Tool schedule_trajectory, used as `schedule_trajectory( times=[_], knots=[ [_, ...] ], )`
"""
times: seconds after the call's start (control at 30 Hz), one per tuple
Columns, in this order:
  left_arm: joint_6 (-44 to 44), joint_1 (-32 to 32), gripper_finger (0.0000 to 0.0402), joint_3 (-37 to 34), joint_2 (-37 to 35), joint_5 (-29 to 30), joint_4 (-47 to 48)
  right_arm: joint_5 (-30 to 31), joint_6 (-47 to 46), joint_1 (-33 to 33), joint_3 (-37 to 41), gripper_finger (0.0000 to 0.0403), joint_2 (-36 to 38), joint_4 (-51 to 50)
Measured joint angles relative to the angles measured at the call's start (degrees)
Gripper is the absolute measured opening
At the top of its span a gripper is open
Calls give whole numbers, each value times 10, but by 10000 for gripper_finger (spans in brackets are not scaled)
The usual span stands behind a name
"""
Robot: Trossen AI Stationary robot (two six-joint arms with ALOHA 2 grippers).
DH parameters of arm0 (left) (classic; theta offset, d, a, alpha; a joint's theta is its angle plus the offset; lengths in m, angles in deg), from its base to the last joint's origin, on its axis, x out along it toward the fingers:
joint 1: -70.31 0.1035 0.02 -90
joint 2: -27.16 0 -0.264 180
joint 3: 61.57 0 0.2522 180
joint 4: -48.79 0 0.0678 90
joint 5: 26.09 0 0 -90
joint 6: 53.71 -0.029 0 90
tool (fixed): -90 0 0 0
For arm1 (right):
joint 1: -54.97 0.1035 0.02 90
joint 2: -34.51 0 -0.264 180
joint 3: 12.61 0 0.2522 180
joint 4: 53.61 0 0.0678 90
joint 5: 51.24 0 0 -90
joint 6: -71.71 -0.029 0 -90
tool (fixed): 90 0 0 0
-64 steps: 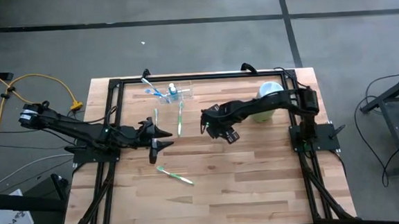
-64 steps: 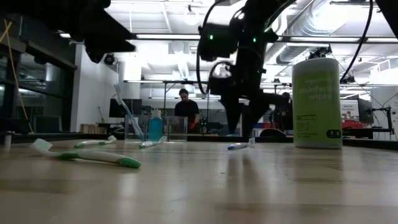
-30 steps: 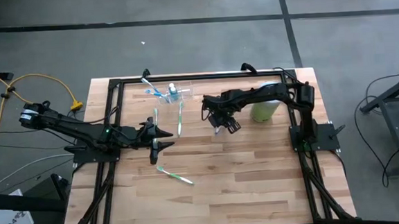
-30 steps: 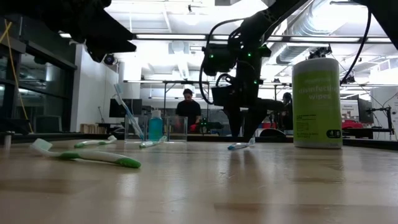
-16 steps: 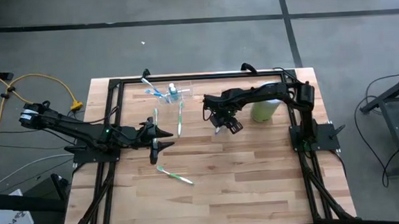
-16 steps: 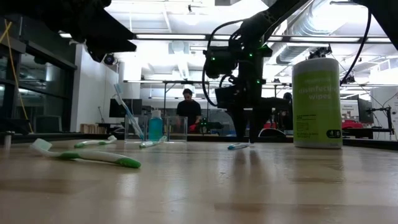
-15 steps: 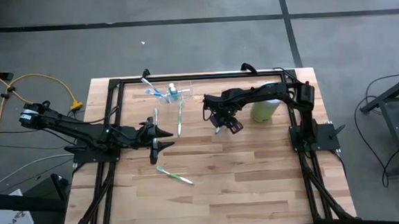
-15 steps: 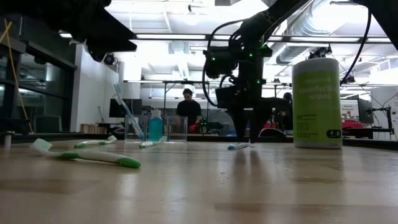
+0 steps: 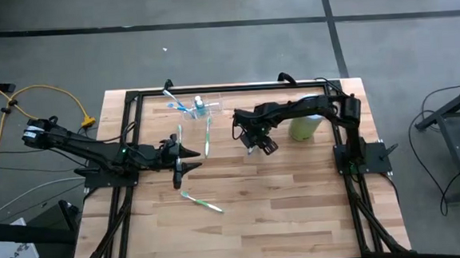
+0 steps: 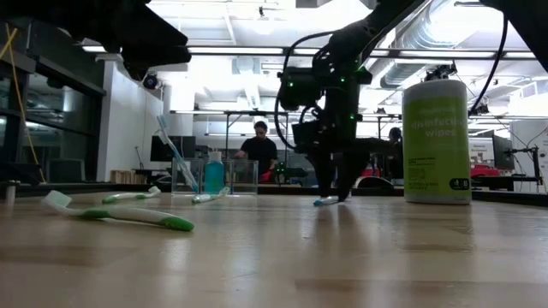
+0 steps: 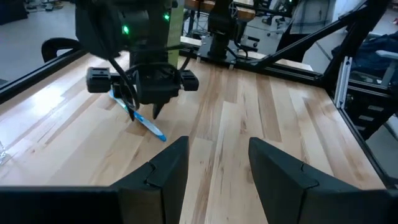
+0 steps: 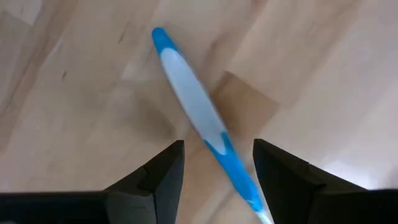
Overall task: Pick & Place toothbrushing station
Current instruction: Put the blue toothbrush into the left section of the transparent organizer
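On the wooden table (image 9: 299, 213), the clear toothbrushing station (image 9: 203, 108) sits at the far edge, the right gripper (image 9: 253, 146) straddles a blue toothbrush (image 12: 199, 118) with jaws spread, the left gripper (image 9: 190, 158) waits spread, and a person (image 10: 259, 154) works behind.

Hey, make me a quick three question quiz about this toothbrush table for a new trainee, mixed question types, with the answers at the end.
1. True or false: the right pincer has already lifted the blue and white plastic toothbrush off the wooden table.
2. What stands by the right arm's base? A) light green cylindrical wipes canister B) red mug C) cardboard box
3. Fill in: the small clear plastic holder sits near the table's ___ edge in the overhead view.

Key
1. False: the toothbrush lies flat between open fingers.
2. A
3. Far (top), left of centre.
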Motion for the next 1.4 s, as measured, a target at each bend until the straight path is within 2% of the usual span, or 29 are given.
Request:
schedule_trajectory(
  times=[0.5, 0.6, 0.87, 1.0, 1.4],
  knots=[
    [0, 0, 161, 0, 0, 0, -3, 1, -13, 0, -1, 181, -14, 8],
    [0, 0, 161, 0, 0, 0, -3, 3, -14, 0, 0, 164, -14, 9],
    [0, 0, 161, 0, 0, 0, -3, 1, -25, 0, 1, 73, -15, 7],
    [0, 0, 161, 0, 0, 0, -3, 2, -30, 0, 0, 40, -15, 8],
    [0, 0, 161, 0, 0, 0, -3, 11, -30, 16, -1, 26, -15, 17]
  ],
)
